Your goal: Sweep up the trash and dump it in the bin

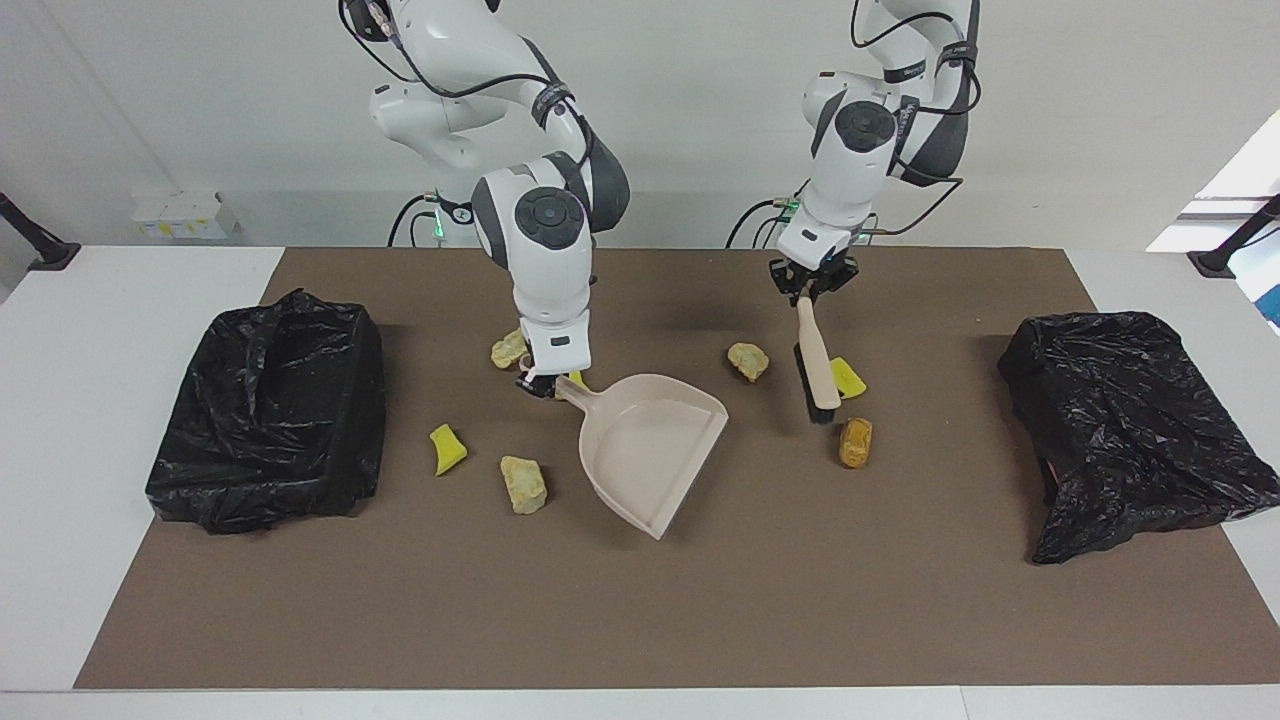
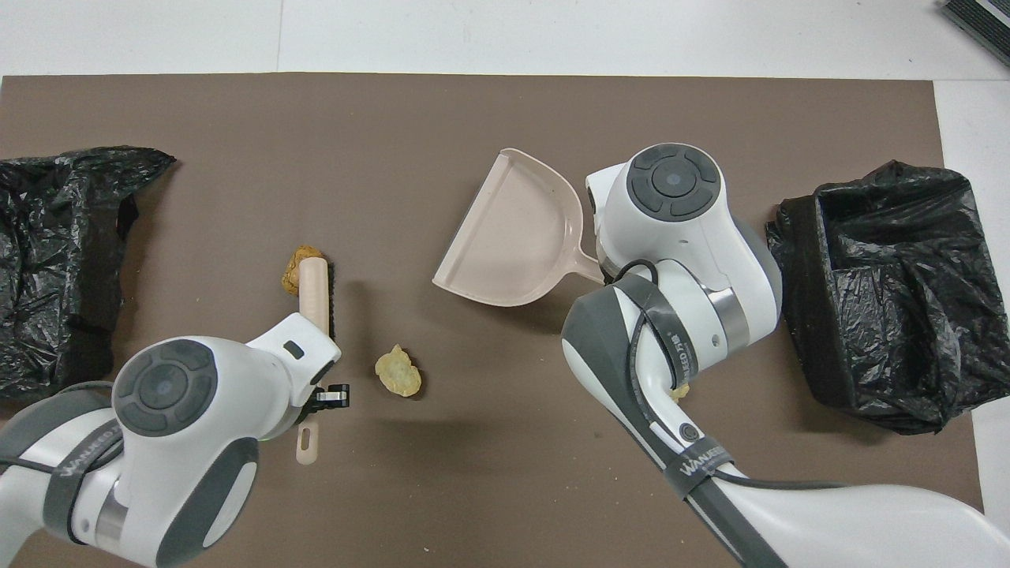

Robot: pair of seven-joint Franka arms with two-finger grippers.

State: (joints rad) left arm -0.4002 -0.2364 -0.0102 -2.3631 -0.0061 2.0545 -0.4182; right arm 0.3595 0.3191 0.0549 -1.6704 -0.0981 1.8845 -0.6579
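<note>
Both arms hold tools over the brown mat; trash lies loose between two black bags.

Starting at the right arm's end: bag (image 1: 265, 410); a yellow sponge (image 1: 447, 449) and a beige lump (image 1: 523, 484) sit nearer the table's front edge than a second lump (image 1: 509, 349). The right gripper (image 1: 541, 385) pinches the dustpan (image 1: 650, 450) handle, pan tilted with its mouth toward the left arm's end. A third lump (image 1: 748, 360) lies between pan and brush. The left gripper (image 1: 806, 289) is clamped on the brush (image 1: 817, 363), bristle end down, just beside a yellow sponge (image 1: 849, 376) and the orange lump (image 1: 855, 442). Second bag (image 1: 1125, 425) at the left arm's end.
</note>
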